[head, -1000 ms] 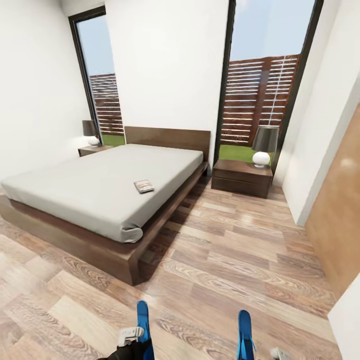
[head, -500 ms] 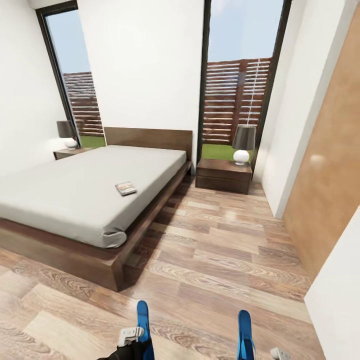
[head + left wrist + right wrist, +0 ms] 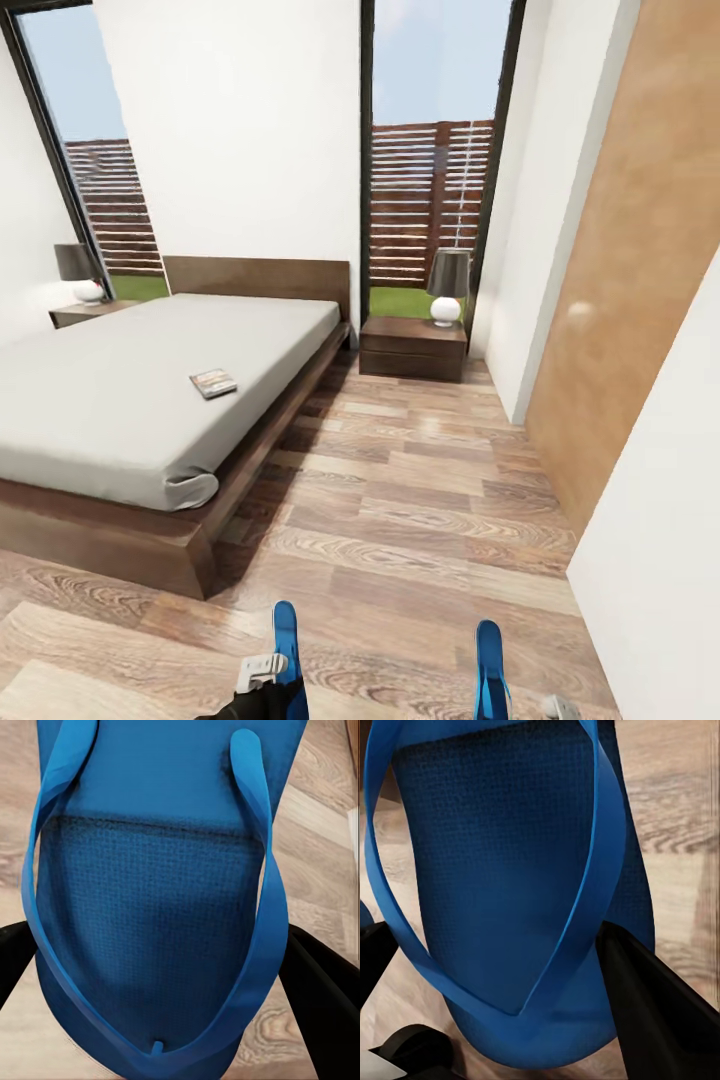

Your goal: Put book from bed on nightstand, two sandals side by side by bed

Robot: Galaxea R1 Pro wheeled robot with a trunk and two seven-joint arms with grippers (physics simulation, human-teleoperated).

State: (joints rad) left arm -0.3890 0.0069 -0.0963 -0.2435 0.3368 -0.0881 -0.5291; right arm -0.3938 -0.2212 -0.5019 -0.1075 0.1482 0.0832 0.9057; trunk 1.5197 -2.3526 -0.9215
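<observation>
The left sandal point(image 3: 161, 907) is sitting clamped in the left claw point(image 3: 161, 1020), its black fingers point(image 3: 322, 1005) pressing against both edges of the sole. The right sandal point(image 3: 510, 892) is being gripped the same way by the right claw point(image 3: 502, 1020). In the head view both blue sandals are poking up at about 6 o'clock, the left one point(image 3: 286, 640) beside the right one point(image 3: 488, 655), above the wood-plank floor point(image 3: 420, 520).

The book point(image 3: 213, 382) is lying flat on the grey mattress of the bed point(image 3: 120, 400) at about 9 o'clock, near its right edge. A nightstand point(image 3: 412, 350) is standing just beyond the bed near 12 o'clock, carrying a lamp point(image 3: 448, 285). A second nightstand point(image 3: 80, 313) with its own lamp point(image 3: 78, 272) is showing at the bed's far side.
</observation>
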